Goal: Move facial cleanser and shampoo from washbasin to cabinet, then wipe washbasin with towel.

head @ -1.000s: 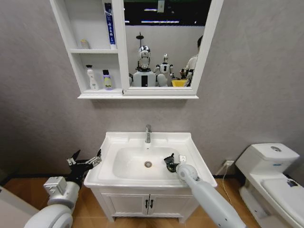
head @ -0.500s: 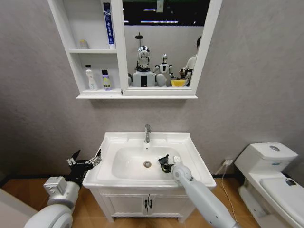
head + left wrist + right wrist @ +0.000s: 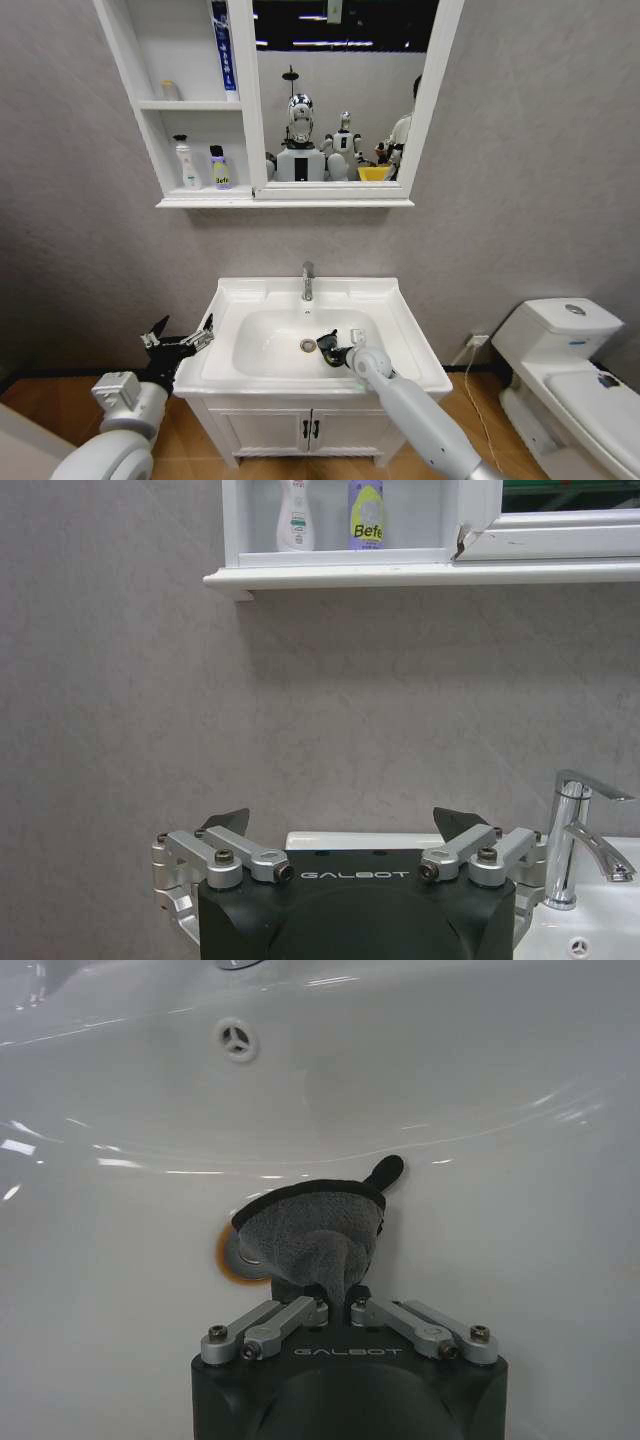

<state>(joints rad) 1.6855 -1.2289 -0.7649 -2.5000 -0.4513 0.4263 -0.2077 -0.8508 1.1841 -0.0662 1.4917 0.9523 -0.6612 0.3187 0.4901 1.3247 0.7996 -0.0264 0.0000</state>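
A purple bottle (image 3: 365,515) on the cabinet (image 3: 185,110) is reading "Befe". The right gripper (image 3: 338,1300) is pinching the towel (image 3: 310,1235) tightly inside the washbasin (image 3: 270,345); the left gripper (image 3: 340,825) is hanging wide open, empty.

Grey textured wall (image 3: 520,150), white toilet (image 3: 565,365) at right, wooden floor (image 3: 200,440), white two-door vanity (image 3: 300,432)

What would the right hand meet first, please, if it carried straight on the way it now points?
Most likely the drain at the bottom of the washbasin bowl. The right hand points down into the bowl, shut on the towel, whose cloth hangs just over the drain. Whether it already touches is unclear.
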